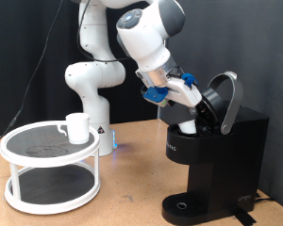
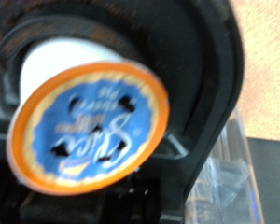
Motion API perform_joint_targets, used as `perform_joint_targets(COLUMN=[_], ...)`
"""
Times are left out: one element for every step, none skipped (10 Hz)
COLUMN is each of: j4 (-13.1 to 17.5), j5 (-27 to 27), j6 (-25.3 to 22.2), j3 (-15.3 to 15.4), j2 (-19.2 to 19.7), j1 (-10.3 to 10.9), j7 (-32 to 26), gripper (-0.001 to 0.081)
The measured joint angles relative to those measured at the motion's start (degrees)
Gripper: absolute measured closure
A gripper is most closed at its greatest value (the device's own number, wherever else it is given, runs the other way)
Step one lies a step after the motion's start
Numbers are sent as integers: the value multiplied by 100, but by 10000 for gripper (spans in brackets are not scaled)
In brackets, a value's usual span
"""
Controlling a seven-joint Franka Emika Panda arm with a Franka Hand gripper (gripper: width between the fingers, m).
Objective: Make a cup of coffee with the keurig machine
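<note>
The black keurig machine (image 1: pixel 217 155) stands at the exterior view's right with its rounded lid (image 1: pixel 225 98) hinged open. My gripper (image 1: pixel 196 105) reaches into the open top, just above a small white pod (image 1: pixel 187 123). In the wrist view the pod (image 2: pixel 89 126) fills the picture, with a blue printed top and an orange rim, sitting tilted in the black pod chamber (image 2: pixel 201 84). My fingers do not show there. The white cup (image 1: pixel 77 127) stands on a round rack at the exterior view's left, far from the gripper.
The white two-tier round rack (image 1: pixel 49 179) with dark mesh shelves holds the cup on its top shelf. The arm's white base (image 1: pixel 92 89) stands behind it. The wooden table top (image 1: pixel 132 188) lies between the rack and the machine.
</note>
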Motion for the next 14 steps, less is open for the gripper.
perform_joint_targets(j4=[-43, -94, -153, -214, -249, -295, -332, -362, -376, -381, -382, -423, -428, -416], j5=[-81, -128, -165, -183, -194, -203, -203, -200, -124, 13, 187, 328, 270, 328], j6=[39, 107, 196, 308, 385, 431, 498, 537, 581, 603, 637, 682, 660, 647], j3=[13, 28, 48, 70, 77, 80, 81, 81, 79, 63, 34, -2, 2, 2], j2=[1, 2, 4, 8, 10, 20, 30, 32, 25, -5, -69, -202, -194, -193], j1=[3, 4, 4, 4, 4, 4, 4, 4, 4, 2, -8, -18, -16, -15], j7=[50, 84, 100, 106, 111, 112, 112, 112, 89, 55, 40, 34, 34, 8], gripper=[72, 72, 72, 72, 72, 72, 72, 72, 72, 72, 72, 72, 72, 72])
